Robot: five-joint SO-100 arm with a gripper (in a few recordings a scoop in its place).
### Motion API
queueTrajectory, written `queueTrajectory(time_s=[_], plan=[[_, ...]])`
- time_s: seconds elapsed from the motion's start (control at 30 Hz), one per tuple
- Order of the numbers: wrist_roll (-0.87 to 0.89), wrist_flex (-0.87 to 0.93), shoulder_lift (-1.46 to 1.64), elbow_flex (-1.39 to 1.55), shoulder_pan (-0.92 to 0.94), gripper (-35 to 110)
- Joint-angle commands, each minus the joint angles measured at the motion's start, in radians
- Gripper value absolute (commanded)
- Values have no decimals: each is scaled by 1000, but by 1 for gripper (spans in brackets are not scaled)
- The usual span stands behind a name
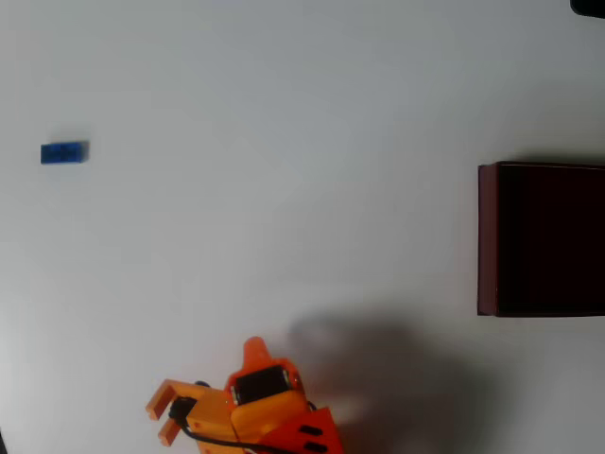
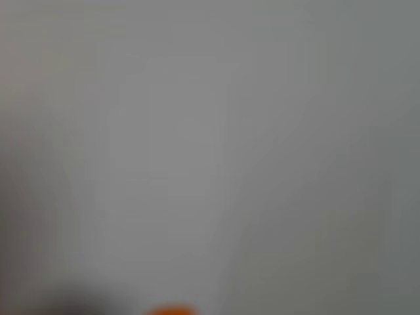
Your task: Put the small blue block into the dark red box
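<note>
The small blue block [image 1: 64, 152] lies flat on the white table at the far left of the overhead view. At the right edge stands the dark red box [image 1: 487, 236], its maroon left wall showing around a nearly black inside. My orange gripper [image 1: 159, 419] sits low at the bottom edge and points up the picture, well below the block and far from the box. Its two fingers are shut with nothing between them. The wrist view is a blurred grey surface with an orange sliver [image 2: 169, 310] at its bottom edge.
The white table [image 1: 284, 189] stretches bare between block and box. The arm casts a soft shadow [image 1: 378, 369] to its right. A small dark object [image 1: 590, 7] shows at the top right corner.
</note>
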Motion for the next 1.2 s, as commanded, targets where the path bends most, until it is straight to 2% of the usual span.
queueTrajectory(time_s=[0.0, 0.7, 0.8, 1.0, 1.17], plan=[[-8, 8, 2, 5, 0, 0], [3, -8, 5, -14, -34, 1], [71, -12, 5, -78, -98, 2], [336, -109, -84, -97, -179, 8], [494, -190, -425, -293, -238, 8]])
